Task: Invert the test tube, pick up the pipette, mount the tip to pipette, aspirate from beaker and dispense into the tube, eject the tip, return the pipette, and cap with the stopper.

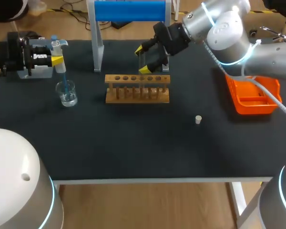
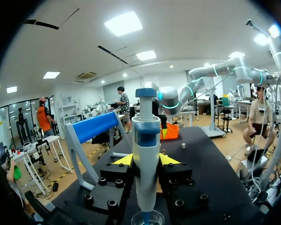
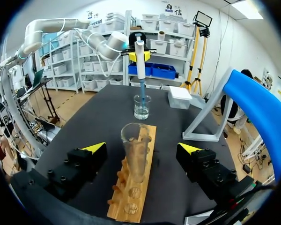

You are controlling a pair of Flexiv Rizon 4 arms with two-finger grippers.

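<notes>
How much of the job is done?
Done: tube stands mouth-up in the rack; pipette has its tip. Now: the left hand dips the tip in the beaker. To do: fill tube, drop tip, return pipette, add the stopper lying on the table.

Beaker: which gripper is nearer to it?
Left. The left gripper hangs just above the beaker, holding the pipette with its tip down in it; the right gripper is off at the wooden rack, open astride the test tube.

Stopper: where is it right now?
Head view: the white stopper lies on the black table, right of centre, nearer the front edge than the wooden test tube rack and left of the orange tray.
</notes>
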